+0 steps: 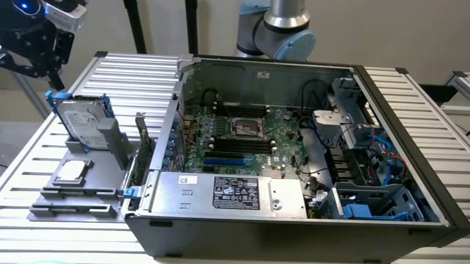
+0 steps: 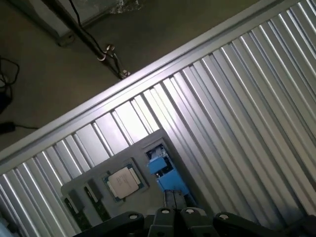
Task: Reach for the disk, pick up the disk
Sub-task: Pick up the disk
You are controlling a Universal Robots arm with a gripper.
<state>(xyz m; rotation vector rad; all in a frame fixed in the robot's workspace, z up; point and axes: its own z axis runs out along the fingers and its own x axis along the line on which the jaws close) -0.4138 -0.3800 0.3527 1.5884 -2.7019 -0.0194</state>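
While gripper (image 1: 41,60) hangs above disk (image 1: 79,125), not touching, can't tell whether spread or closed. Disk stands on edge in grey holder (image 1: 110,140), exterior view's left of open computer case (image 1: 294,231). Likely stiff, dense, shock-sensitive. Best hold: blue caddy (image 1: 52,99) edges, not label face.

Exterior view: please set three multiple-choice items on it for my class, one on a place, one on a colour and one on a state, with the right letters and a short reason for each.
1. The disk is: A) outside the computer case, toward the exterior view's left; B) inside the case; C) on the floor.
2. The caddy framing it is: A) red; B) green; C) blue.
3. The disk is: A) lying flat; B) standing upright in a grey holder; C) hanging from the claw.

Answers: 1 A, it sits on the slatted table beside the case's wall; 2 C, blue strips edge it; 3 B, it stands on edge in the holder.
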